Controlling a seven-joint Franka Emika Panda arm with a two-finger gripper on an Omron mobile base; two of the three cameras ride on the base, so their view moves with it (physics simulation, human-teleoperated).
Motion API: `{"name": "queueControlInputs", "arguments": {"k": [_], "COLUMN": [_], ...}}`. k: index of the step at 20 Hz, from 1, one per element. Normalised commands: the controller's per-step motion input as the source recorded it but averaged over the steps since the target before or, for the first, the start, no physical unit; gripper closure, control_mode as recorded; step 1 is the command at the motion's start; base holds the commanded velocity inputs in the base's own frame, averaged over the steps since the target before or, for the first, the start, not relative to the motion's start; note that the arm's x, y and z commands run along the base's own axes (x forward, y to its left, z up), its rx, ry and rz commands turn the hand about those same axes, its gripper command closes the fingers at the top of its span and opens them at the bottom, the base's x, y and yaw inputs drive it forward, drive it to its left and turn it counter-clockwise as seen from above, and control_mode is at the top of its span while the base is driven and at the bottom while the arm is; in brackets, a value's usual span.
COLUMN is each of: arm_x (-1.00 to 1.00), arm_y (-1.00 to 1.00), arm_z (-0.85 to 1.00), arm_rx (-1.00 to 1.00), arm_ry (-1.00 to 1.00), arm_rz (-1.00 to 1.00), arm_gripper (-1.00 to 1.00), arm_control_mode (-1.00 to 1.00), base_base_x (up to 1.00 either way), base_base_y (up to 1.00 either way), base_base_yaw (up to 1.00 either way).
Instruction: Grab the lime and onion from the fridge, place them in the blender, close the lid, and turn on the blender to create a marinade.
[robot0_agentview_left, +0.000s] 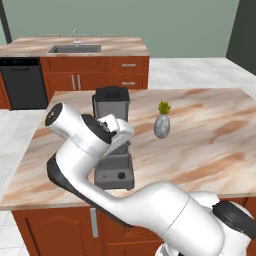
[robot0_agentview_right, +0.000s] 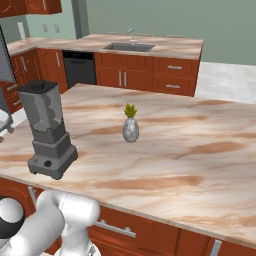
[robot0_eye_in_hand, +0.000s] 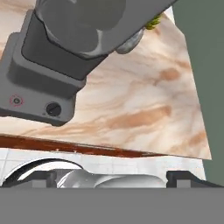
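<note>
Gripper (robot0_eye_in_hand: 112, 177) jaws apart, empty, hovering beside counter (robot0_agentview_right: 200, 165) edge. Blender (robot0_agentview_right: 49, 132) upright near counter's front edge, lid (robot0_agentview_left: 112, 93) seated on jar. Vase (robot0_agentview_right: 130, 129) stands beyond. Recommended: approach red button (robot0_eye_in_hand: 16, 100) squarely, avoid knob (robot0_eye_in_hand: 53, 109).

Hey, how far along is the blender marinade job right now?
Looks nearly done: the black squarish lid already sits on the dark grey blender with its smoky jar. Whether the lime and onion are inside, the jar is too murky to tell. In hand: the open gripper holds nothing and looks at the base, near the red button and black knob. Left: probably switching it on.
</note>
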Motion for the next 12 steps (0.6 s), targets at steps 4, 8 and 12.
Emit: {"name": "queueControlInputs", "arguments": {"k": [4,8,12], "arm_x": [0.0,0.0,0.1], "arm_y": [0.06,0.02,0.0], "arm_z": [-0.43,-0.6,-0.6], "arm_rx": [0.2,0.21,0.25], "arm_ry": [0.01,0.0,-0.07], "arm_rz": [-0.39,-0.31,-0.12], "arm_gripper": [-1.0,-1.0,-1.0], "arm_control_mode": [-1.0,-1.0,-1.0], "base_base_x": [0.0,0.0,0.0], "base_base_y": [0.0,0.0,0.0], "base_base_yaw": [0.0,0.0,0.0]}}
